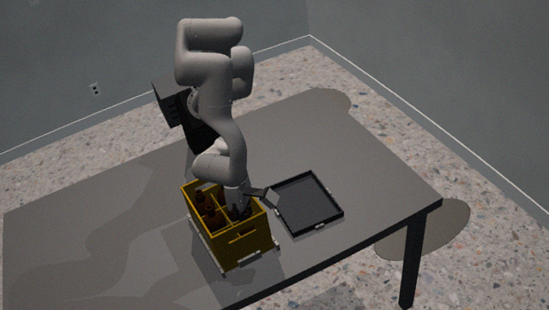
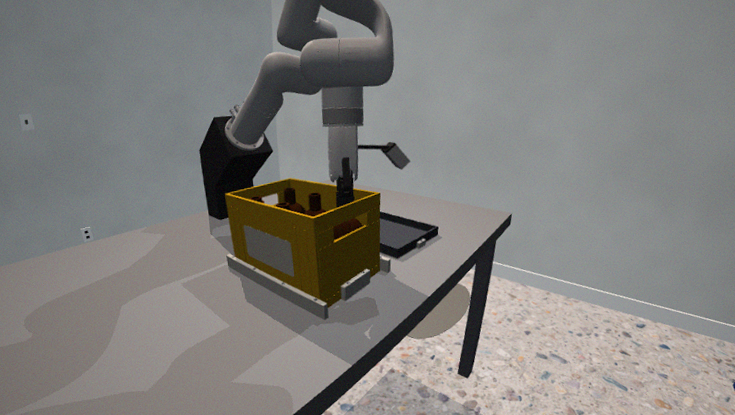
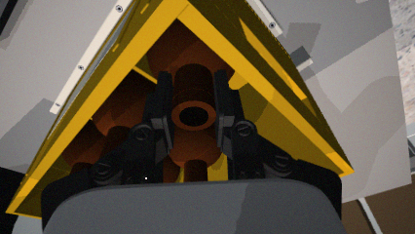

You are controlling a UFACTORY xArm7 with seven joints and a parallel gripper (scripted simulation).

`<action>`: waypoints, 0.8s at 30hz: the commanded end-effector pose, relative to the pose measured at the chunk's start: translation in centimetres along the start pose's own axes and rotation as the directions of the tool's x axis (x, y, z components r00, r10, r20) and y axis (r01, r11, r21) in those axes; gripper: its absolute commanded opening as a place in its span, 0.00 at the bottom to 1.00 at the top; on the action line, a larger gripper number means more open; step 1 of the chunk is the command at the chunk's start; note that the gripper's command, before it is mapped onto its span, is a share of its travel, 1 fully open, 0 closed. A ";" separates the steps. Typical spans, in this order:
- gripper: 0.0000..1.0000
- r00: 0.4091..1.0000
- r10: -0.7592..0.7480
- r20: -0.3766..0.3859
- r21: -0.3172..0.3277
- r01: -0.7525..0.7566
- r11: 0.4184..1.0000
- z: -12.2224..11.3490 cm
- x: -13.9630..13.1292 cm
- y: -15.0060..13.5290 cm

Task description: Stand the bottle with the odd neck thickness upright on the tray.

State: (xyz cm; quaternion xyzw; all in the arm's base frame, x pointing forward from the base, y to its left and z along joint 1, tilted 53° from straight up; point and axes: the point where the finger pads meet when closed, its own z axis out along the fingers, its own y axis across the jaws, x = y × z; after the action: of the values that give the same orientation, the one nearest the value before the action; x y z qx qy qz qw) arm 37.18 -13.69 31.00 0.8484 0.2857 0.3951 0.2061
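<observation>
Wrist view: hand (image 3: 194, 128) clamped on bottle (image 3: 194, 116) neck inside crate (image 3: 273, 97); next, straight lift toward tray (image 1: 306, 202).

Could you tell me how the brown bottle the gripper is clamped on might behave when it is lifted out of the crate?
The bottle looks rigid, so it should not flex. The gripper pinches only its narrow round neck, so it could slip or swing if jerked. It sits deep in a tight cell of the yellow crate, so a tilted lift might snag the dividers.
</observation>
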 end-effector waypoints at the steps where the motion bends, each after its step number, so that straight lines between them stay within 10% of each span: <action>1: 0.00 1.000 0.000 -0.001 -0.002 0.000 1.000 -0.1 0.0 0.1; 13: 0.00 1.000 0.000 -0.001 -0.002 0.000 1.000 -0.1 0.0 0.1; 14: 0.65 1.000 0.000 -0.001 -0.002 0.000 1.000 -0.1 0.0 0.1; 24: 0.65 1.000 0.000 -0.001 -0.002 0.000 1.000 -0.1 0.0 0.1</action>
State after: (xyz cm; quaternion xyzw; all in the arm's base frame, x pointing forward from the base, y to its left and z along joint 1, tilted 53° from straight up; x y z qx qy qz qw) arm 37.18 -13.68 30.99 0.8484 0.2858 0.3950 0.2060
